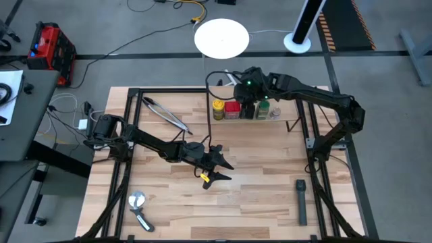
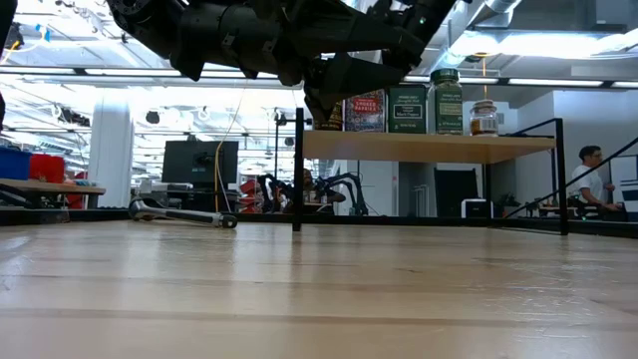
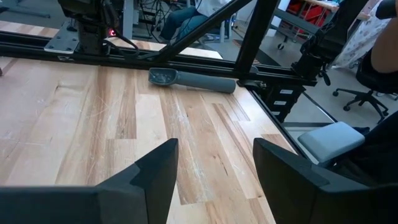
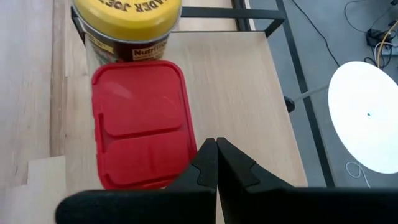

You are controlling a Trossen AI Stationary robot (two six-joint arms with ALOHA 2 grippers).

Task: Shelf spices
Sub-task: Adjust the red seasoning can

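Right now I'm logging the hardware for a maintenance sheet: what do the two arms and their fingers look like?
Both arms are dark, jointed links. The left gripper has broad, blocky black fingers and a yellow part near the base of one finger. The right gripper has black fingers with tapered tips, a small green light on the wrist and a black cable looping beside it.

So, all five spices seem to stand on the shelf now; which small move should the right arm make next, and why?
Probably lift the right gripper straight up and away. Its jaws are shut and empty beside the red tin, and the spices stand in a row on the shelf. The left gripper waits open at mid-table.
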